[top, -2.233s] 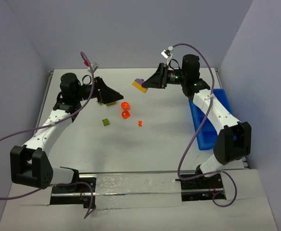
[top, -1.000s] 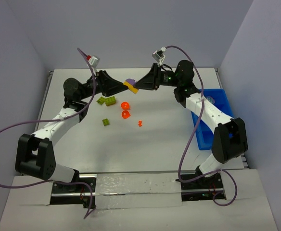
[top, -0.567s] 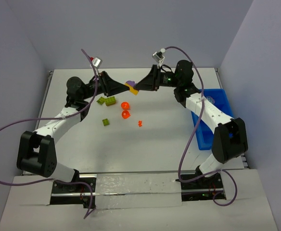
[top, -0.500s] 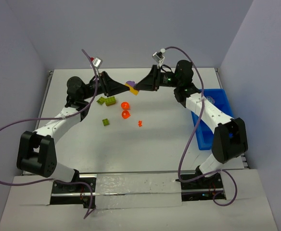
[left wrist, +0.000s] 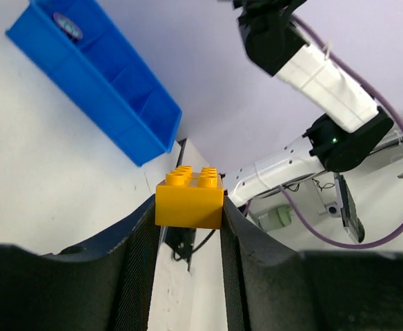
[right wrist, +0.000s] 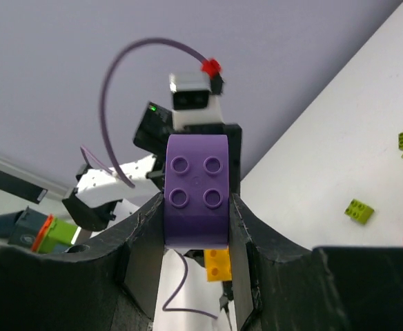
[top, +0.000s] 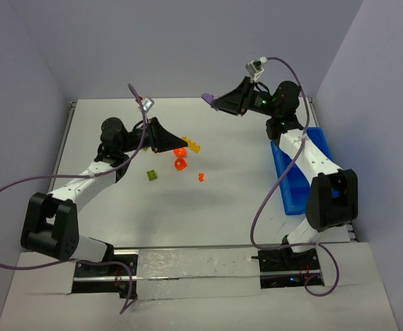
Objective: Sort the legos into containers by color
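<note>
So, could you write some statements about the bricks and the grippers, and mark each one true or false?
1. The left gripper holds a yellow brick. True.
2. The right gripper holds an orange piece. False: it holds a purple brick.
3. The green brick lies in the tray. False: it lies on the table, far from the tray.
4. Orange pieces lie on the table. True.
</note>
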Motion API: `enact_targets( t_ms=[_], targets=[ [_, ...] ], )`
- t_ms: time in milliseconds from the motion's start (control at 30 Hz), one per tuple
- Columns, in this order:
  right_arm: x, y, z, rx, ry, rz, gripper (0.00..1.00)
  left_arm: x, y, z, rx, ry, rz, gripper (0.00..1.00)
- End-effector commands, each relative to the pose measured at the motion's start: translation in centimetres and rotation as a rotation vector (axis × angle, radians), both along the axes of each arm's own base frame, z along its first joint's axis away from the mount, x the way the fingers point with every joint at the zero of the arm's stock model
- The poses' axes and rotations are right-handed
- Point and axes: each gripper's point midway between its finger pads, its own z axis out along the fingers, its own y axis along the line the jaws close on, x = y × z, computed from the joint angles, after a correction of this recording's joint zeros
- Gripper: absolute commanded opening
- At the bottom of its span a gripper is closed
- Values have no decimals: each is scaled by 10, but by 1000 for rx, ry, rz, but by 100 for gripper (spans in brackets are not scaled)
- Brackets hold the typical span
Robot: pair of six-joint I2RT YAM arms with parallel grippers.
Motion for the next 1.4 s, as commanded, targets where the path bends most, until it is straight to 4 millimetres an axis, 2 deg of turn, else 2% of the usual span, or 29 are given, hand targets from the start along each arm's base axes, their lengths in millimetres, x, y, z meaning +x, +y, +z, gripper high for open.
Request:
enact_targets(
  t_ms=[0,33,100,167,200,233,267,333,400,467,567,767,933,1033,1200,1300,1367],
  targets=[
    [3,-12,26,23,-75,-34,0,-11,4,-12,87,-46,-21,0],
    [12,-22,17,-24,-62,-75,0,-3,7,-29,176,-50,17,0],
    [30,-43,1,-129,-112,-177,0,17,15,-40,350,-153,100,0],
    [42,-74,-32,-295,-68,-285,0,46,44,-83,637,-150,277,0],
    [47,-87,-46,-379,-65,-327,0,61,58,-93,742,-176,347,0],
    [50,-94,-51,-404,-59,-348,0,61,62,-102,786,-151,346,0],
    [55,-111,-70,-513,-44,-387,0,71,78,-118,895,-163,390,0],
    [63,-150,-98,-686,-4,-457,0,75,98,-149,1041,-122,398,0],
    [72,-182,-110,-830,-10,-525,0,76,106,-173,1111,-98,389,0],
    [70,-196,-125,-911,32,-533,0,78,109,-186,1146,-84,382,1],
    [69,-238,-148,-1121,42,-575,0,86,114,-207,1211,-62,376,6],
    [65,-277,-174,-1291,115,-590,0,94,115,-230,1277,-47,349,11],
    [55,-300,-191,-1384,154,-548,0,102,113,-236,1287,-42,345,16],
    [51,-319,-199,-1447,179,-545,0,105,110,-236,1291,-68,311,28],
    [51,-340,-216,-1514,234,-513,0,109,105,-235,1281,-64,298,57],
    [56,-344,-224,-1534,250,-500,0,114,101,-220,1256,-93,313,68],
    [59,-347,-227,-1543,251,-494,0,115,98,-212,1237,-105,312,70]
  ],
)
